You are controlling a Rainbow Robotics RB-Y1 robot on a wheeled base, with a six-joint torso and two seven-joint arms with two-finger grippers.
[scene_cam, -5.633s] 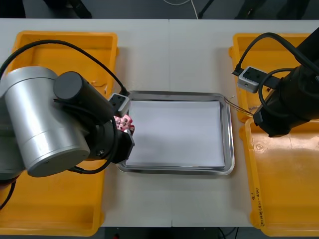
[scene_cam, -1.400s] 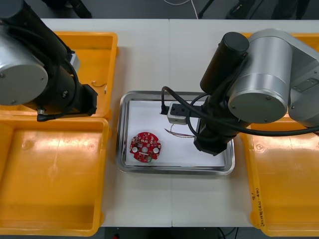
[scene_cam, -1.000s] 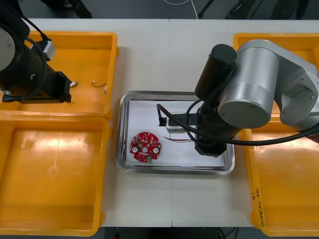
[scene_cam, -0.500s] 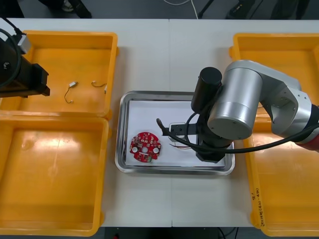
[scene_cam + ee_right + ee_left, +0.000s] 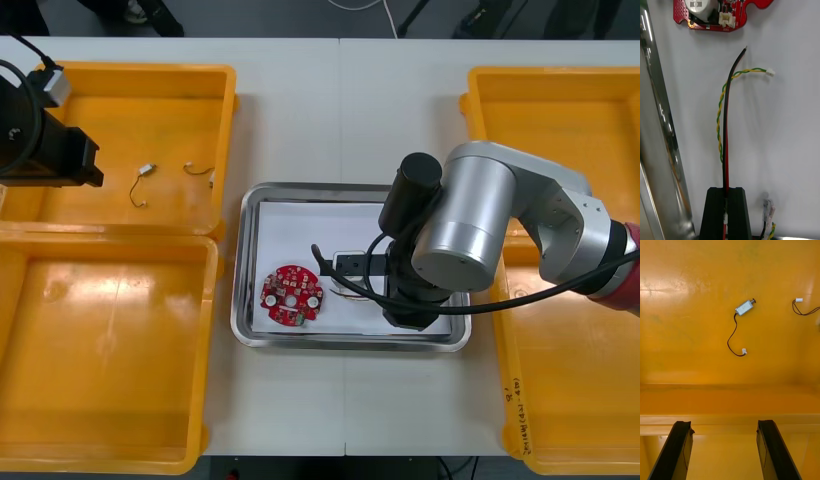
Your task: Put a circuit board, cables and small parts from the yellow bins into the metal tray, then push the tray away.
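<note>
**Front view:** looks steeply down on a light table (image 5: pixel 340 110) with yellow bins (image 5: pixel 110 340) at both sides and a shiny metal tray (image 5: pixel 300 187), white inside, between them; shows the right arm (image 5: pixel 470 225) bent low over the tray's right half, hiding its own fingers; places a round red circuit board (image 5: pixel 291 295) flat in the tray's left half; sets the left arm (image 5: pixel 35 150) at the outer edge of the far left bin, apart from a small metal part (image 5: pixel 147 170) with a black wire on that bin's floor.

**Right wrist view:** shows the right gripper (image 5: pixel 725 191) with fingers drawn together, clamped on a black-and-red cable (image 5: pixel 725 131); traces that cable from the fingers over the white lining to a free end just short of the circuit board; finds a twisted yellow-and-green cable (image 5: pixel 718 127) beside it, crossing it once, ending in a small white plug; catches the tray's shiny wall along one side.

**Left wrist view:** shows the left gripper (image 5: pixel 724 423) with fingers standing apart, nothing between them, above a bin rim; finds beyond them, on the bin floor, the small metal part, its black wire curling to a white plug; catches a second black wire (image 5: pixel 799 300) with a white plug off to one side of it.
</note>
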